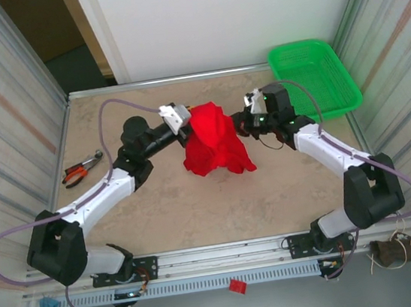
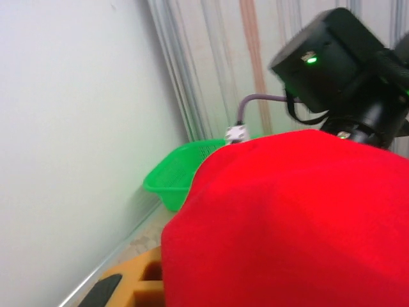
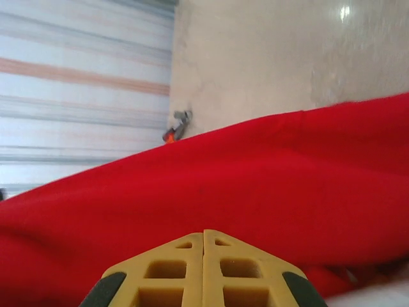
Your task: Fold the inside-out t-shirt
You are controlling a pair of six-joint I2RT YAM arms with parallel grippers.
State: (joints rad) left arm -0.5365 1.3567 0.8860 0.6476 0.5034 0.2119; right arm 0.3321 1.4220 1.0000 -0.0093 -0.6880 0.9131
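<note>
Pliers [image 1: 83, 169] near left on worktop [image 1: 196, 200]. Mid-worktop, red shirt [image 1: 215, 141] hangs bunched between arms, bottom touching worktop. Left jaws clamp its top. Right jaws closed at its side, grip unclear. Green basket [image 1: 317, 78] far right.

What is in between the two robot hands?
The red t-shirt, all bunched up, sits between the left gripper and the right gripper. The top view shows this best.

Beige tabletop [image 1: 197, 207], striped corrugated side panels [image 1: 3, 112], white back wall [image 1: 210, 16], dark doorway [image 1: 53, 30] far left
</note>
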